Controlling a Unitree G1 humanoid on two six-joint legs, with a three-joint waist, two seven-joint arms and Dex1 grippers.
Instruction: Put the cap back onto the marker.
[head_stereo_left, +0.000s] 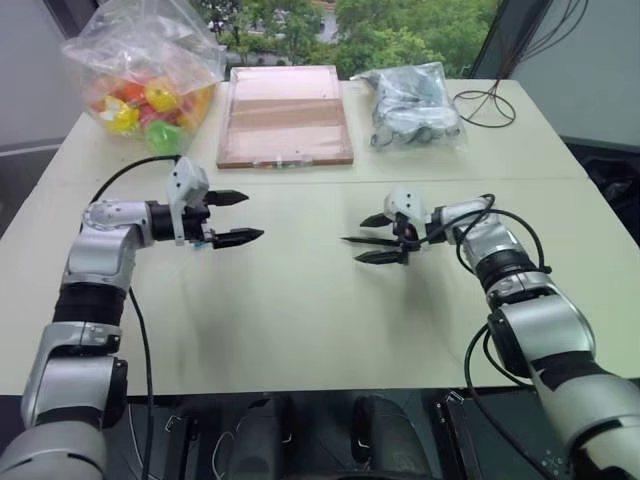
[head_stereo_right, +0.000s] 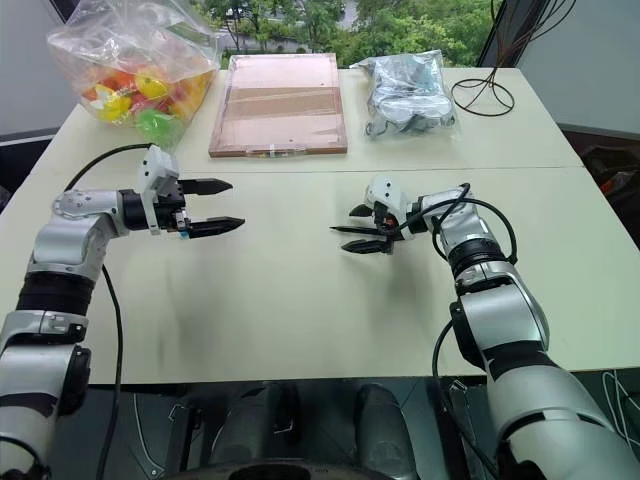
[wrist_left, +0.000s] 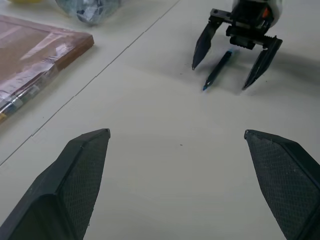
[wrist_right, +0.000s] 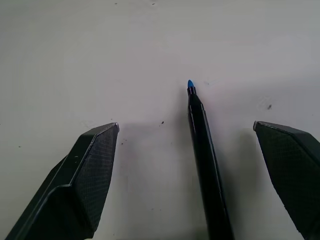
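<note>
The right gripper (wrist_right: 186, 130) stands wide open, holding nothing, its fingers either side of the marker (wrist_right: 204, 165), which lies flat on the table (head_stereo_left: 300, 310) with its blue tip pointing away from the wrist; the left gripper (head_stereo_left: 232, 218) hovers well apart, jaws equally wide and empty. To grasp well, I judge the right hand should settle lower and close square across the barrel (not near the tip), leaving that end free for the cap. The right wrist view shows the tip plainly; the head views barely resolve the marker. I cannot find the cap.
</note>
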